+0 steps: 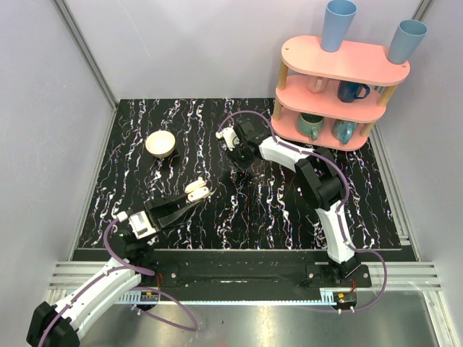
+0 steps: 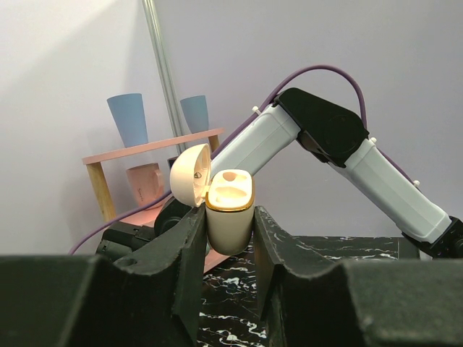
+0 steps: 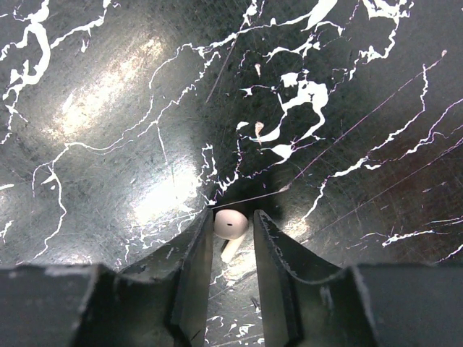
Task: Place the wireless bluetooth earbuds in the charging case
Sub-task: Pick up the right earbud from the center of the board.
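Case (image 2: 230, 210), lid open, sits clamped in left tool (image 2: 228, 235); right tool (image 3: 233, 215) brackets earbud (image 3: 231, 225) narrowly, grip unclear.

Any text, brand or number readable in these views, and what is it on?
None can be read.
The charging case, the earbud, the cups and the shelf show no print.
The small tags by the arm bases are too small to read.

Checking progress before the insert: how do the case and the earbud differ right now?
The case is clamped upright in the left claw, above the table. The earbud is between the right claw's nearly closed jaws. The case is far bigger, its lid open. Both are off-white.
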`<state>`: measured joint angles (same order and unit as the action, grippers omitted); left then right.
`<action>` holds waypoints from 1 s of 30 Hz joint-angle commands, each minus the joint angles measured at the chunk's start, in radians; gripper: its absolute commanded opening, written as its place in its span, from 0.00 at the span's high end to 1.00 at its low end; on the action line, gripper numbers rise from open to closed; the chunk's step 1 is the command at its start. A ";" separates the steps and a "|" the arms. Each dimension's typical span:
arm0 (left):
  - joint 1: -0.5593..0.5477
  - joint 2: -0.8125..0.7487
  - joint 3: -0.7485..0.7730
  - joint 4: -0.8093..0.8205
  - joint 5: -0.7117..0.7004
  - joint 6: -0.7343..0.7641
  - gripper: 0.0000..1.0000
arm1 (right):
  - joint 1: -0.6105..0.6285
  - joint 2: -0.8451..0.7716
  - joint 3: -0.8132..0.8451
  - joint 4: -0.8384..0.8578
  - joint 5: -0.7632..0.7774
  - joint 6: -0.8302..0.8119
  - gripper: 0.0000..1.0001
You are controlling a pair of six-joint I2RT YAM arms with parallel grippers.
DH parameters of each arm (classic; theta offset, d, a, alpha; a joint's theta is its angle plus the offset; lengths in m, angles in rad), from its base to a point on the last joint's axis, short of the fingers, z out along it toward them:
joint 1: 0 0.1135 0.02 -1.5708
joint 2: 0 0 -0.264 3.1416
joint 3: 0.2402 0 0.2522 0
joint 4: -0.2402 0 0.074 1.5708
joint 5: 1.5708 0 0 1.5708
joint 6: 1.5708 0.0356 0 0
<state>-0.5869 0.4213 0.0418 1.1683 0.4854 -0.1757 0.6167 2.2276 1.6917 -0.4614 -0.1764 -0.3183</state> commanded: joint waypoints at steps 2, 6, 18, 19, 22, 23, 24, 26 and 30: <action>-0.004 0.014 -0.036 0.050 -0.010 0.004 1.00 | 0.011 0.021 0.019 0.003 -0.008 0.010 0.66; -0.004 0.014 -0.036 0.047 -0.010 0.005 1.00 | 0.012 0.024 0.016 0.012 -0.005 0.018 0.73; -0.002 -0.010 -0.034 0.024 -0.028 0.012 1.00 | 0.012 -0.049 -0.024 0.081 0.048 0.080 0.94; -0.004 -0.016 -0.034 0.005 -0.034 0.012 1.00 | 0.012 -0.084 -0.055 0.102 0.057 0.093 0.94; -0.004 -0.047 -0.030 -0.041 -0.045 0.024 1.00 | 0.012 -0.187 -0.156 0.232 0.071 0.143 0.94; -0.002 -0.061 -0.028 -0.051 -0.048 0.027 1.00 | 0.012 -0.215 -0.185 0.275 0.077 0.172 0.94; -0.002 -0.068 -0.028 -0.061 -0.051 0.028 1.00 | 0.012 -0.245 -0.210 0.338 0.080 0.185 0.94; -0.004 -0.079 -0.025 -0.081 -0.057 0.031 1.00 | 0.012 -0.328 -0.277 0.392 0.097 0.229 0.93; -0.002 -0.076 -0.023 -0.079 -0.057 0.031 1.00 | 0.020 -0.460 -0.385 0.545 0.130 0.275 0.93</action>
<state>-0.5869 0.3523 0.0418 1.0828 0.4519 -0.1577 0.6186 1.9327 1.3598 -0.1623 -0.0937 -0.1234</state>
